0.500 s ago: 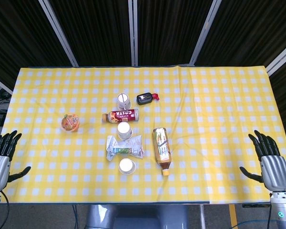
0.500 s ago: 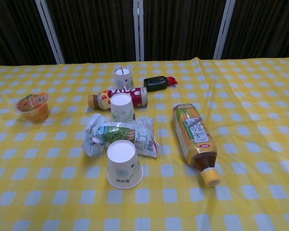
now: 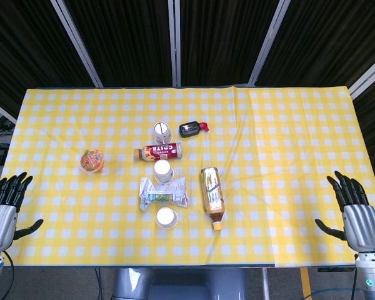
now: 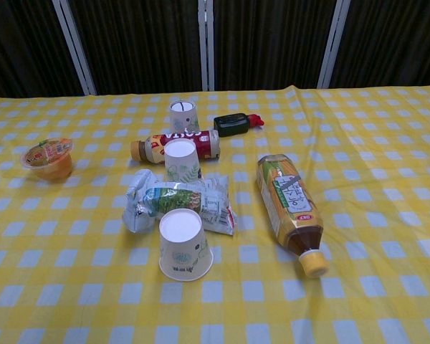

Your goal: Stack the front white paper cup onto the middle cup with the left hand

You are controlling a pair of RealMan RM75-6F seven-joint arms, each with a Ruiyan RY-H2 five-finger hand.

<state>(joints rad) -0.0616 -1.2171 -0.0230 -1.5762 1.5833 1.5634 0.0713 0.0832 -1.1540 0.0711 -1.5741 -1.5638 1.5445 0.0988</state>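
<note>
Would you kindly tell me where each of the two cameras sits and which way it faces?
Head view: high above the near table edge, looking steeply down on the whole yellow checked table; left hand and right hand show at the bottom corners.
Chest view: lower, looking forward across the table; none of the robot's body shows.
Shared: front cup, middle cup, tea bottle.

Staged test room: black curtains [image 3: 219, 37], checkered tablecloth [image 3: 287, 137].

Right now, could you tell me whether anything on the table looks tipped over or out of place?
Yes: the tea bottle and the Costa bottle both lie on their sides. A crumpled snack packet sits between the front cup and the middle cup. No spill shows.
</note>
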